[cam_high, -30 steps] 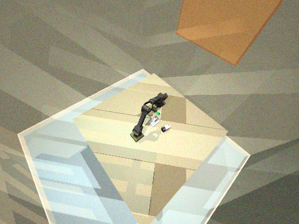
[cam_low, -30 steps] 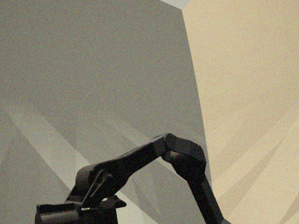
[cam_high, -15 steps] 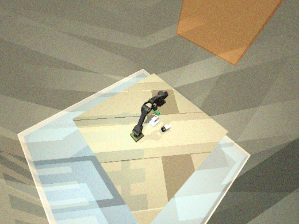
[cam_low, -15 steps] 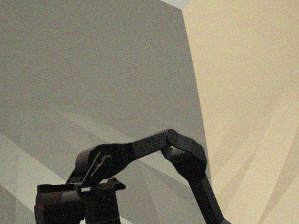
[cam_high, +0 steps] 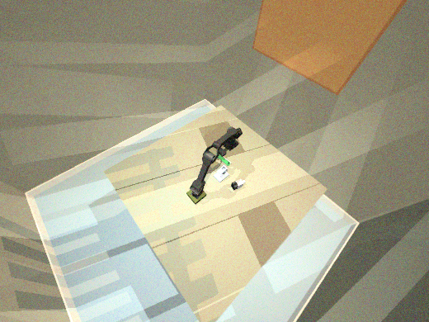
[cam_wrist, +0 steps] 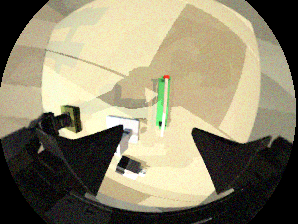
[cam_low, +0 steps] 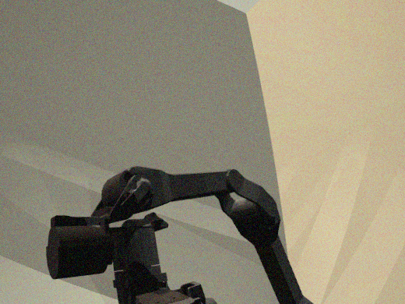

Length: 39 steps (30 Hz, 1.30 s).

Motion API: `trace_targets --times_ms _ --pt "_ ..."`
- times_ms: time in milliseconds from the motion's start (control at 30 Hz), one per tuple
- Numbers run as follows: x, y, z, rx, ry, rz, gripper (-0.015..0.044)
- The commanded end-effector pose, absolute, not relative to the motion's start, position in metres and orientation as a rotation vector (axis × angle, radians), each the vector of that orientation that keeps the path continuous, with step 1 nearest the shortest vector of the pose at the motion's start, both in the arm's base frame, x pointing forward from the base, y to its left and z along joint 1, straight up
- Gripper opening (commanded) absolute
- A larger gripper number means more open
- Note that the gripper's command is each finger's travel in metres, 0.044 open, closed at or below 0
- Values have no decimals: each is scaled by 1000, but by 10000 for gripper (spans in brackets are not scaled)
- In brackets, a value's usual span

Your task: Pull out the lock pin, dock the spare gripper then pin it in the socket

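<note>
My gripper [cam_wrist: 158, 129] is open and empty, high above the table. Between and beyond its fingers in the wrist view is a long green block [cam_wrist: 160, 102] [cam_high: 223, 160]. The white pin [cam_wrist: 165, 97] with a red end runs lengthwise along this block; whether it rests on it or in it I cannot tell. The white mount [cam_wrist: 123, 121] [cam_high: 220, 175] stands beside the block, toward the arm's base; its socket is too small to make out. The black and white spare gripper [cam_wrist: 130, 165] [cam_high: 237, 185] lies on the table near the mount, apart from it. The exterior view shows none of these objects.
The arm's base stands on an olive plate [cam_high: 196, 196] [cam_wrist: 73, 119], on the wooden table [cam_high: 264, 186]. The arm reaches past the mount and green block in the top view. A pale-rimmed, light blue area surrounds the table. An orange panel [cam_high: 322, 41] is far off at the upper right.
</note>
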State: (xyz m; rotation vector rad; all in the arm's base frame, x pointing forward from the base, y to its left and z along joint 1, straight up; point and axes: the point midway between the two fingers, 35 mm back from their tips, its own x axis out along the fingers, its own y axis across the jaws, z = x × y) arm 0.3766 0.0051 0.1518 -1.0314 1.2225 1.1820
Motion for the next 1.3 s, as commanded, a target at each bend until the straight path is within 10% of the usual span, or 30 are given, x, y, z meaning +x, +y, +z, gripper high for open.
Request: trace_targets --times_ms 0,767,1267 --pt "376 5 176 -1032 1217 1173 440" --pt "261 -195 152 286 1523 -300 440" --pt "255 -202 150 355 1512 -377 440"
